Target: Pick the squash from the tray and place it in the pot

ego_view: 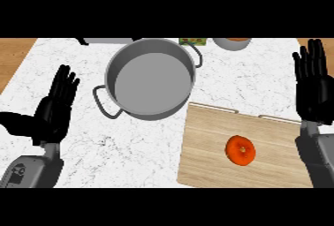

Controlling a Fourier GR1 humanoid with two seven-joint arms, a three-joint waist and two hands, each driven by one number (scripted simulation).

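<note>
An orange, round squash (241, 150) lies on the wooden tray (209, 150) at the lower right of the counter. The grey metal pot (151, 78) with two handles stands up and left of the tray, and nothing shows inside it. My left hand (53, 110) rests open at the left edge, fingers up, well left of the pot. At the right edge my right hand (313, 84) is open too, fingers straight up, above and right of the squash and apart from it.
The white marble counter (117, 150) spreads under everything. At the back edge stand a small green box (192, 42) and a bowl (232, 43). Wooden surface (13, 57) shows at the far left.
</note>
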